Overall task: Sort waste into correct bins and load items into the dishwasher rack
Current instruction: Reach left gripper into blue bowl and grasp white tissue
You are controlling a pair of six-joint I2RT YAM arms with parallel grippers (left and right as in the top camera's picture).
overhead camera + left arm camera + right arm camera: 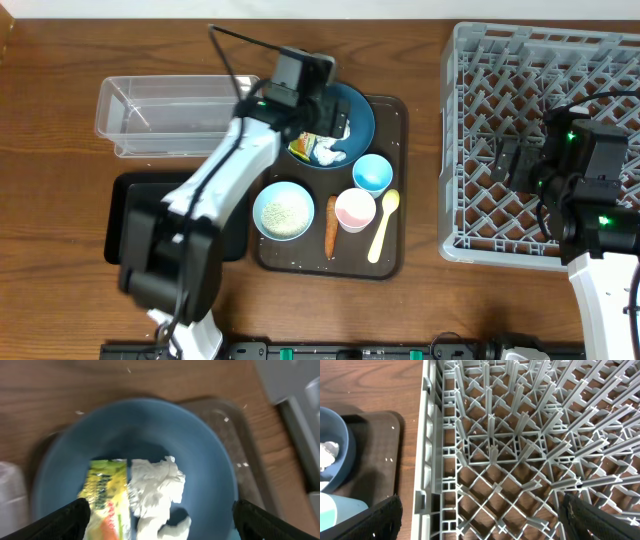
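Note:
The dark blue bowl (pixel 352 118) sits at the back of the brown serving tray (pixel 395 190). It holds the yellow-green wrapper (pixel 303 148) and the white tissue (pixel 329 152). My left gripper (pixel 325 122) hovers over the bowl, open and empty; the left wrist view shows the wrapper (pixel 105 497) and tissue (pixel 157 492) between its fingers (pixel 160 520). The light blue bowl with rice (pixel 283 211), carrot stick (pixel 330 226), pink cup (pixel 355 209), light blue cup (pixel 372 173) and yellow spoon (pixel 383 224) lie on the tray. My right gripper (pixel 480 520) is open over the grey rack (pixel 470 150).
The clear tub (pixel 150 115) stands at the back left. The black tray (pixel 125 220) lies below it, partly hidden by my left arm. The rack (pixel 510 445) holds nothing and fills the right side.

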